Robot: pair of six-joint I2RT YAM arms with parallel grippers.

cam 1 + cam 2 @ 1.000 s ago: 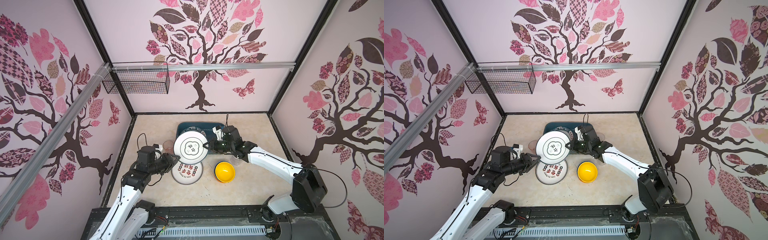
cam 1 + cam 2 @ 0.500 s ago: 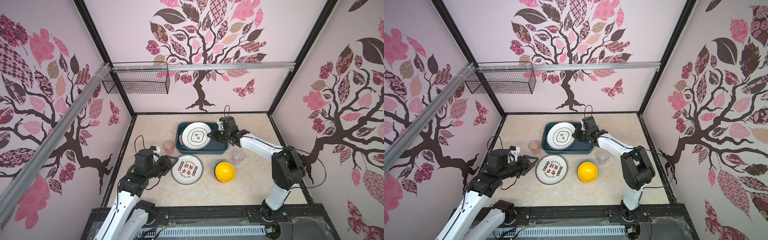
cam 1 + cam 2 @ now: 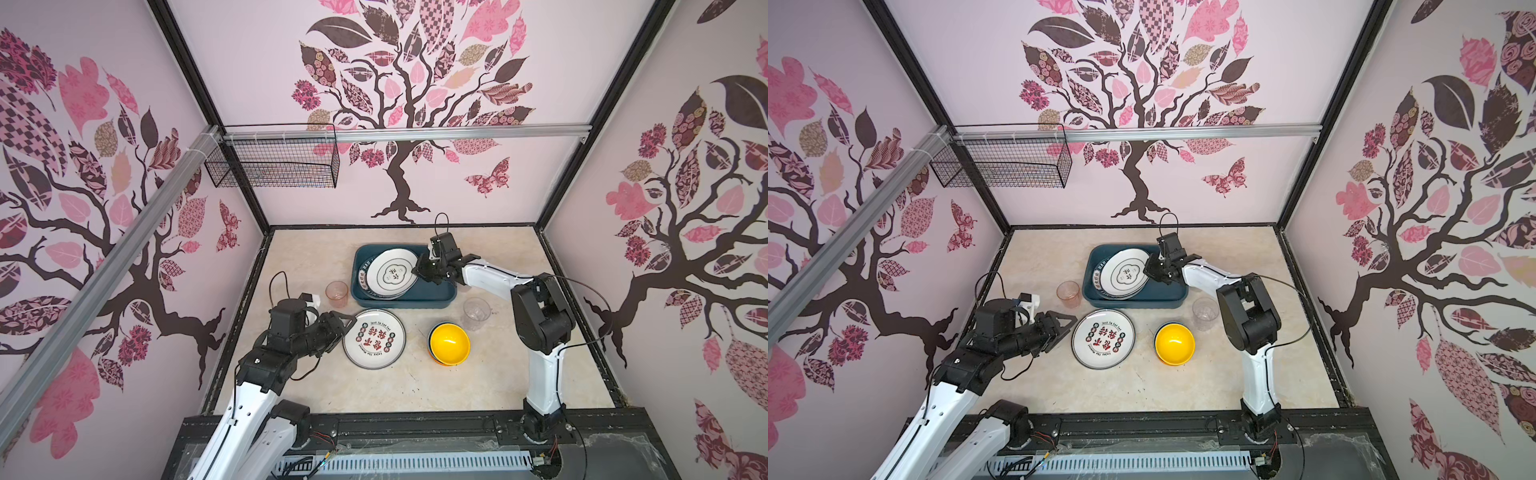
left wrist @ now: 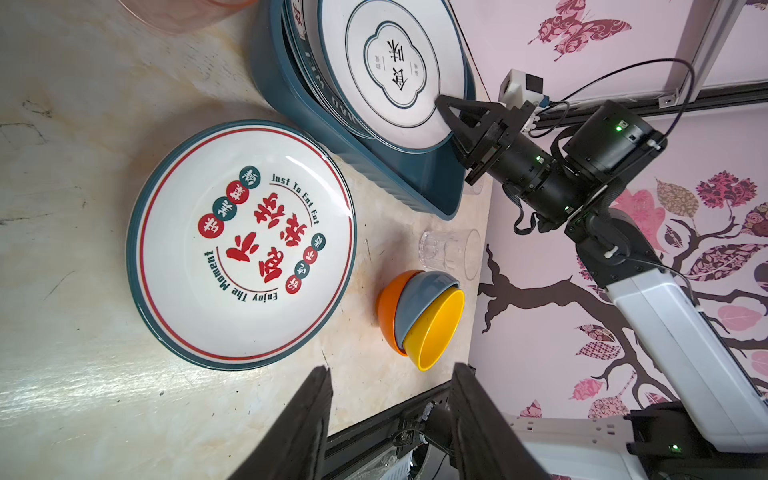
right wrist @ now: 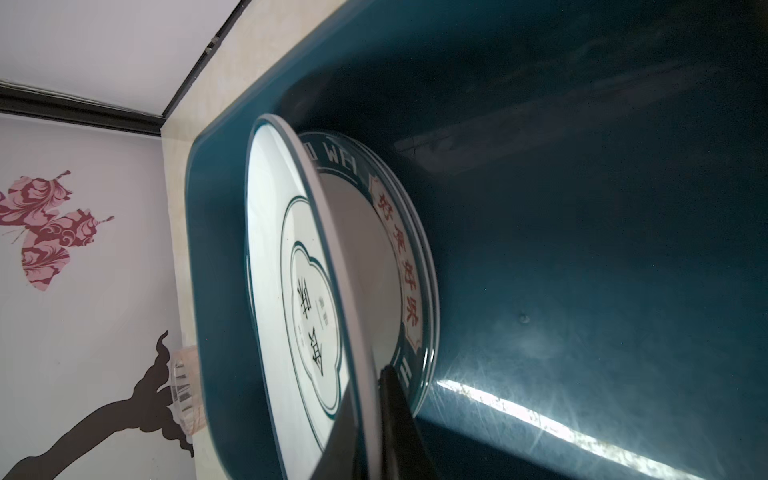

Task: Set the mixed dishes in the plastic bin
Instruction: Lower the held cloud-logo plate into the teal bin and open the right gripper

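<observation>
2 plates are meeting in the plastic bin (image 3: 399, 302): the right pincer (image 3: 417, 270) is clamping the rim of the clover-mark plate (image 3: 390, 272). That plate is tilting over the lettered-rim plate (image 5: 401, 249), which is already lying inside.

To do this well, I'd judge, the arm should be lowering the held edge until the plate is sitting flat on the 1 below. Only then should it be letting go & backing out sideways, w/o dragging the stack or clipping the bin wall. Releasing from a tilt is risking a clatter or a slide.

The right arm is reaching fwd over the bin's right end, forearm sloping down, jaws sitting either side of the rim. The left pincer (image 3: 346, 325) is hovering well up w/ jaws apart, empty, just beside the red-character plate (image 3: 374, 338) on the table (image 3: 374, 395).

3 stacked bowls (image 3: 449, 343), the clear cup (image 3: 476, 313) & the pinkish cup (image 3: 336, 293) are waiting outside the bin.
</observation>
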